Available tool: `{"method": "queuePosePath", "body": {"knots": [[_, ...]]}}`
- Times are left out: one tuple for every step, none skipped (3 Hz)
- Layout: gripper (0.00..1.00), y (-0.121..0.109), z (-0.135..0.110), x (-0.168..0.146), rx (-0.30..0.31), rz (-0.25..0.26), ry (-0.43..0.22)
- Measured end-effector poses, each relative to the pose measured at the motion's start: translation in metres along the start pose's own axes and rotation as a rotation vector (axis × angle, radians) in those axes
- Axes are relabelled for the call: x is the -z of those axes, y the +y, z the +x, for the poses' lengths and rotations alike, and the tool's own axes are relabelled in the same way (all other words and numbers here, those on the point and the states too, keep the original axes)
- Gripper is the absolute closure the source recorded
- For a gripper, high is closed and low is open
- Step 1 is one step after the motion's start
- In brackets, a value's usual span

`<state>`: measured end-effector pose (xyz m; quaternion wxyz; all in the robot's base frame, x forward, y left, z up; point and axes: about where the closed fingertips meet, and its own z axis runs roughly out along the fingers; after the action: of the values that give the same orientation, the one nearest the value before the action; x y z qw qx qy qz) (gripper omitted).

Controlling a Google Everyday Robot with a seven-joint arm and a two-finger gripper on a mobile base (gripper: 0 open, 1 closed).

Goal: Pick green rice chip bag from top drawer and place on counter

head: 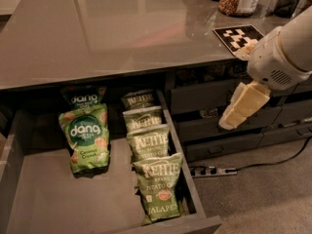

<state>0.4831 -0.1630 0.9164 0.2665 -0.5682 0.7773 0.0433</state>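
Camera view, from the left: the top drawer [29, 199] stands pulled out, with bare floor along its left wall and front-left corner. The green rice chip bag [87, 138] lies on that floor in the back-left part, label up. Its long axis runs roughly back to front, the top end toward the back wall and tipped a little left. Its top touches or just overlaps a darker second dang bag [83, 97] tucked under the front edge of the counter [122, 28]. Next comes a row of Kettle bags [148, 145] along the drawer's right wall, just beside my target but apart from it.

My gripper [242, 108] hangs outside the drawer, well past its right wall. It is in front of the narrower drawers [204, 94], just below the counter's front edge near the patterned tag [241, 37]. It is fully open. The bag is plainly not in it.

So the bag lies well to my left. I judge I must cross over the Kettle row, then come down with my jaws across the bag's short width.
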Motion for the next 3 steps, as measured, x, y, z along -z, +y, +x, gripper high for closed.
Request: {"method": "queuePosePath", "body": {"knots": [[0.00, 0.000, 0.000, 0.000, 0.000, 0.000, 0.000], [0.00, 0.014, -0.040, -0.014, 0.036, -0.029, -0.062], [0.00, 0.038, -0.102, -0.029, 0.090, -0.080, -0.181]]}}
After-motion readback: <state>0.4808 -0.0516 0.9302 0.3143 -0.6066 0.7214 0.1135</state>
